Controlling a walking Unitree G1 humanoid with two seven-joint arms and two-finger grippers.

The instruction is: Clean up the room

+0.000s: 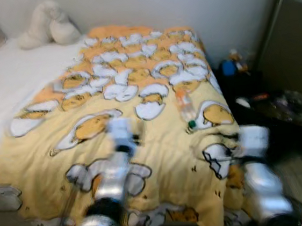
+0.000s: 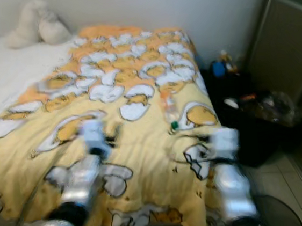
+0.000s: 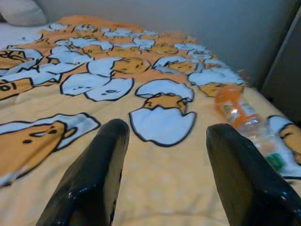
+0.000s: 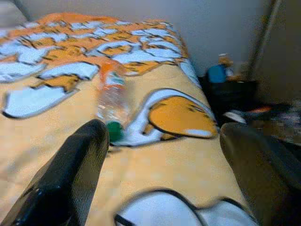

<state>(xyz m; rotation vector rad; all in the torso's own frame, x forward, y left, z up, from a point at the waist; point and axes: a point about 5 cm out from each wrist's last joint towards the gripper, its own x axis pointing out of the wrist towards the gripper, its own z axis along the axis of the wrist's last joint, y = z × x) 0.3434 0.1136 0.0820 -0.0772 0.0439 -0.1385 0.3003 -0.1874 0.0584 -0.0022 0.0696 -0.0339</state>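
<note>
A clear plastic bottle [image 1: 186,109] with an orange label and a green cap lies on its side on the yellow egg-print blanket [image 1: 161,155], near the bed's right edge. My left gripper [image 3: 164,132] hovers low over the blanket, open and holding nothing, with the bottle [image 3: 240,117] ahead of it and off to one side. My right gripper [image 4: 162,132] is also open and holding nothing, and the bottle's green cap [image 4: 113,131] lies close to one finger [image 4: 75,169]. Both silver arms [image 1: 114,176] reach over the foot of the bed, blurred.
White pillows [image 1: 50,29] rest at the head of the bed on a white sheet [image 1: 12,73]. Right of the bed stands a low black table [image 1: 258,107] with a blue object [image 1: 228,67] and small clutter. A dark door panel [image 1: 289,39] runs along the right wall.
</note>
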